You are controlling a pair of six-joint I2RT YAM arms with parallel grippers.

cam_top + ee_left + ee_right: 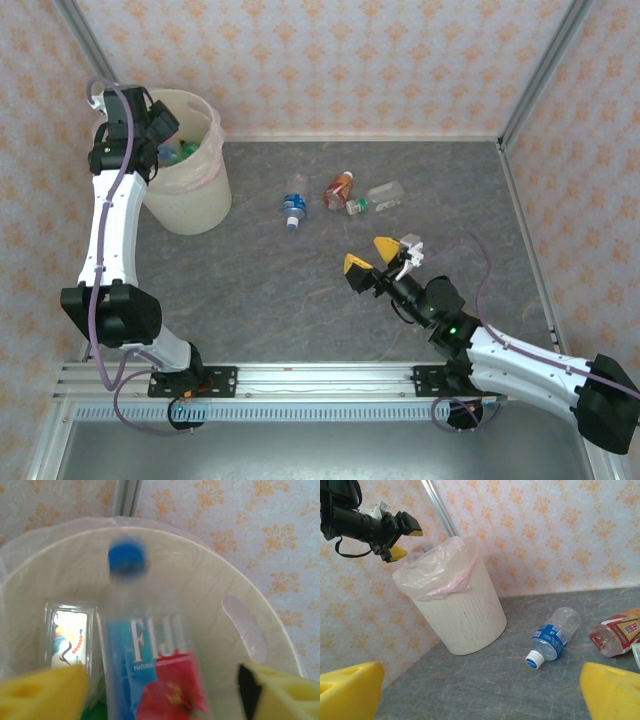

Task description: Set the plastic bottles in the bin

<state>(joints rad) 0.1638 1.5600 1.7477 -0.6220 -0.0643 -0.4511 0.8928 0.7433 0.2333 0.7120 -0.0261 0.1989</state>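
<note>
Logging the left gripper (163,138) hanging above the bin (190,200) at far left, jaws spread wide and gripping nothing. Spotting a blurred, blue-capped Fiji bottle (150,665) loose between its yellow pads (40,695) over the bin's mouth, with a clear labelled bottle (67,635) lying inside. Finding three more close together on the grey table (250,290) mid-scene: a blue-labelled bottle (293,208), an orange bottle (339,189), a clear bottle (383,193). Noting the right gripper (370,255) on their near side, jaws fully apart, empty.
</note>
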